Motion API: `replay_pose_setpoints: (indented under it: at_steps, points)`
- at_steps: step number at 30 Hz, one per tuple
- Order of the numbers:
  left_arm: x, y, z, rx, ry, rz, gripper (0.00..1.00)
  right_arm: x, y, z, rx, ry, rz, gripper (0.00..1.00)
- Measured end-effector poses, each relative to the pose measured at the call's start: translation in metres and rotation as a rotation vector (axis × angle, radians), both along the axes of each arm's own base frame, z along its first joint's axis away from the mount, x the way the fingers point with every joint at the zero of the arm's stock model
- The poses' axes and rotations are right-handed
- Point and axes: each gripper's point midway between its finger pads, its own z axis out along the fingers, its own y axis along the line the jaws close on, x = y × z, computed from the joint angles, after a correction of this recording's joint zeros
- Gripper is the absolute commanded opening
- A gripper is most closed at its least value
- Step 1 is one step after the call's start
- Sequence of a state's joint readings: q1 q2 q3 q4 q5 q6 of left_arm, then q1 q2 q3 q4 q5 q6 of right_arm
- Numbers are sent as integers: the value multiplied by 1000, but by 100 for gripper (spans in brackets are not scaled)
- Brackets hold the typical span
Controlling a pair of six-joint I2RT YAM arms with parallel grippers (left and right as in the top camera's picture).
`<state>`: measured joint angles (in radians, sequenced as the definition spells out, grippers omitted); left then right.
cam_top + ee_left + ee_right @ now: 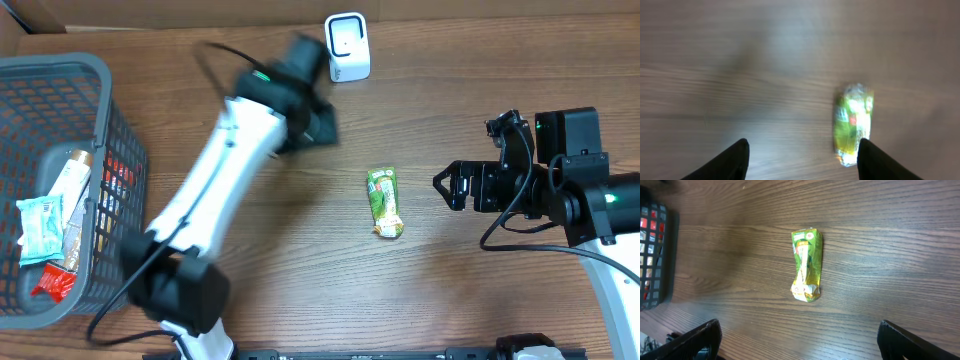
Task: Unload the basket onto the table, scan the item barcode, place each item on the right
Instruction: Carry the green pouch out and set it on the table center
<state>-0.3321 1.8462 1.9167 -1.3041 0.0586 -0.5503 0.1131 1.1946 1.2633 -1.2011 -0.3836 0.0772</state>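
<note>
The item, a green snack packet [384, 201], lies flat on the wooden table right of centre. It shows blurred in the left wrist view [854, 122] and sharp in the right wrist view [806, 265]. The white barcode scanner [347, 46] stands at the far edge. My left gripper [320, 124] hovers, motion-blurred, up and left of the packet and below the scanner. Its jaws [802, 162] are open with nothing between them, and the packet lies just beyond the right fingertip. My right gripper [447, 187] sits to the right of the packet, open wide [805, 342] and empty.
A grey mesh basket [110, 110] at the left edge holds several packaged goods, and its corner shows in the right wrist view [657, 260]. The left arm [215, 190] stretches diagonally from the front left toward the scanner. Bare wood surrounds the packet.
</note>
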Motion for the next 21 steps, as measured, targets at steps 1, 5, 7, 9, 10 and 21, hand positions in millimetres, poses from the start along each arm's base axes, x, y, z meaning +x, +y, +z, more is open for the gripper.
replay_pose_setpoints:
  at_steps: [1, 5, 7, 9, 10, 21]
  points:
    - [3, 24, 24, 13, -37, 54, 62, 0, 0, 0, 1, 0, 0, 100]
    - [-20, 129, 104, 63, -164, 305, 66, -1, 0, 0, 0, 4, 0, 100]
    - [-44, 177, 128, 92, -207, 439, 68, -1, 0, 0, 0, 4, 0, 100]
    - [-75, 219, 142, 121, -219, 575, 70, -1, 0, 0, 0, 3, 0, 100]
    - [-90, 237, 146, 134, -219, 637, 70, 0, 0, 0, 0, 2, 0, 100]
    - [-150, 362, 86, 170, -51, 996, 67, 1, 0, 0, 1, -3, 0, 100]
